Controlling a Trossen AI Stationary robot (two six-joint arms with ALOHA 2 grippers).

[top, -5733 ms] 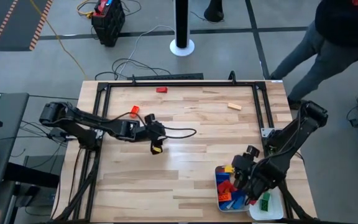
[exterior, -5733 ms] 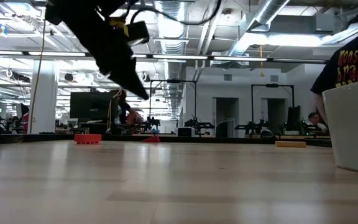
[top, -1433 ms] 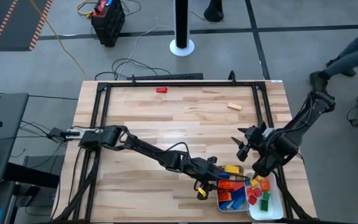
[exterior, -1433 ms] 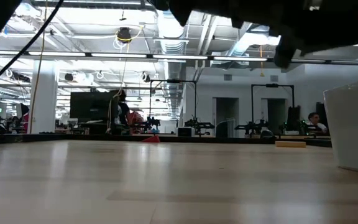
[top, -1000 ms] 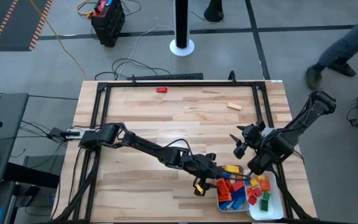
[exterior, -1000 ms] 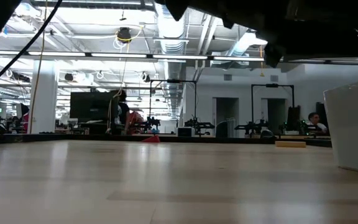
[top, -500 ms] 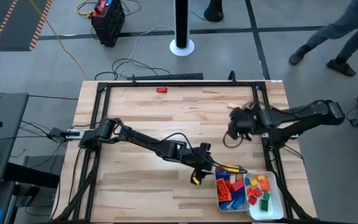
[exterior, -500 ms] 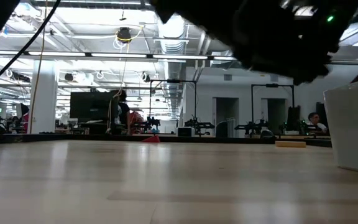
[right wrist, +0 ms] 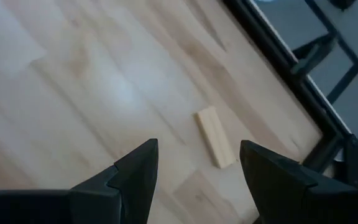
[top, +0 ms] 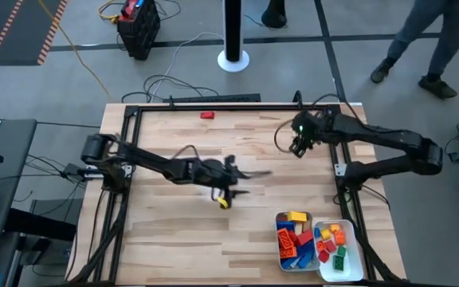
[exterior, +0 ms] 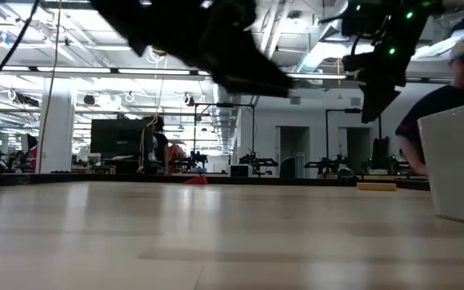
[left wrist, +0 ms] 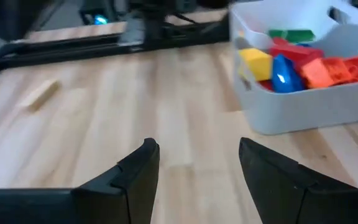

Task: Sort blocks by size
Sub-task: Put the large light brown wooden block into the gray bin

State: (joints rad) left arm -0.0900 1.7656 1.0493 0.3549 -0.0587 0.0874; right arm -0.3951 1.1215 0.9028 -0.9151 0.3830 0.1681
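My left gripper point(left wrist: 197, 155) is open with nothing between its fingers, over the middle of the table point(top: 252, 180). My right gripper point(right wrist: 197, 155) is also open and holds nothing. It hangs above the far right of the table point(top: 297, 147), over a tan block point(right wrist: 216, 137) that lies flat on the wood. That tan block point(left wrist: 42, 94) also shows in the left wrist view. A red block point(top: 206, 115) lies near the far edge. Several coloured blocks point(top: 297, 239) lie in two white trays point(top: 349, 267) at the near right.
A black frame point(top: 213, 102) runs around the tabletop. The near tray point(left wrist: 303, 112) stands ahead of my left gripper. A yellow block point(top: 295, 217) sits at the left tray's far end. A person point(top: 445, 32) stands beyond the table's far right corner.
My left gripper has drawn back from the trays toward the table's left, to its middle. My right gripper has swung from beside the trays toward the far edge, turning as it went, and now hangs over the tan block.
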